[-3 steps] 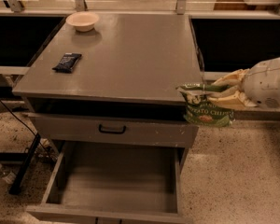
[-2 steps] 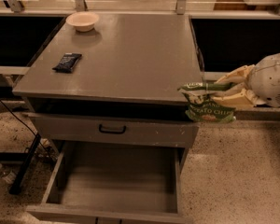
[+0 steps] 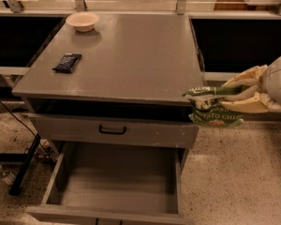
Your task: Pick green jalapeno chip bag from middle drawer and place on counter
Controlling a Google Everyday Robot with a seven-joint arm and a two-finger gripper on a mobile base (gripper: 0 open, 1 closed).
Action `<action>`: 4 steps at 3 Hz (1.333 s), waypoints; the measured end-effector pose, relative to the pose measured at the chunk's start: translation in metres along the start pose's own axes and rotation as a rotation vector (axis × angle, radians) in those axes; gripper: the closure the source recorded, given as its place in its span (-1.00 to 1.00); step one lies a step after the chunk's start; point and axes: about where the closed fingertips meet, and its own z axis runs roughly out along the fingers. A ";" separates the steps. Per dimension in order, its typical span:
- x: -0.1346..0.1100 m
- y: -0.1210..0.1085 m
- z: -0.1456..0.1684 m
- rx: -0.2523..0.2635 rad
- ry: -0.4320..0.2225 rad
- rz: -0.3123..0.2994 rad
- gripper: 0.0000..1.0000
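- One gripper [image 3: 227,96], jaws pinching the green jalapeno chip bag [image 3: 215,117] by its top; it hangs below them, just beside the counter [image 3: 131,55].
- Looks light, crinkly, slippery; that top fold seems the sensible hold.

1. We are seeing the gripper [image 3: 227,96] at the right edge of the view, showing long cream-coloured fingers [image 3: 246,108] tapering to thin tips.
2. Behind them, we are looking at a smooth, rounded white wrist housing [image 3: 278,78].
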 end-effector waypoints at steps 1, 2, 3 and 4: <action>-0.015 -0.026 0.012 0.004 -0.052 -0.002 1.00; -0.031 -0.050 0.021 -0.006 -0.070 -0.032 1.00; -0.056 -0.062 0.033 -0.036 -0.087 -0.089 1.00; -0.070 -0.065 0.039 -0.054 -0.102 -0.118 1.00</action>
